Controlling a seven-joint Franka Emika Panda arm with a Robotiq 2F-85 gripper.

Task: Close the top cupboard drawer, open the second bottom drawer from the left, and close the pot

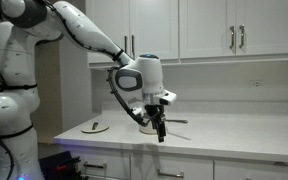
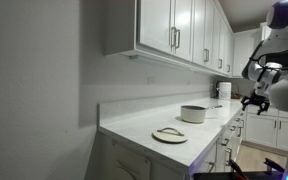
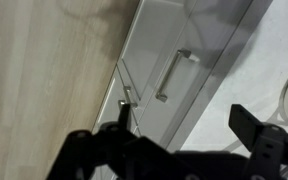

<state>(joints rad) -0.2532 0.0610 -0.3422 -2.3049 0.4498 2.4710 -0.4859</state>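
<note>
Wrist view: pincer [image 3: 180,125] partly off-frame

We are looking at a white kitchen. A long pale countertop [image 1: 246,128] runs under a row of white panelled wall cabinets [image 1: 209,25], and in both exterior views white base units [image 1: 259,170] sit beneath it. Between counter and cabinets we see a plain light backsplash [image 1: 224,85] with a wall socket [image 1: 255,84]. In an exterior view a broad bare grey-white wall [image 2: 34,90] fills the near side. In the wrist view the floor [image 3: 44,60] is light wood planking. The light is soft and even, with shade under the cabinets.
</note>
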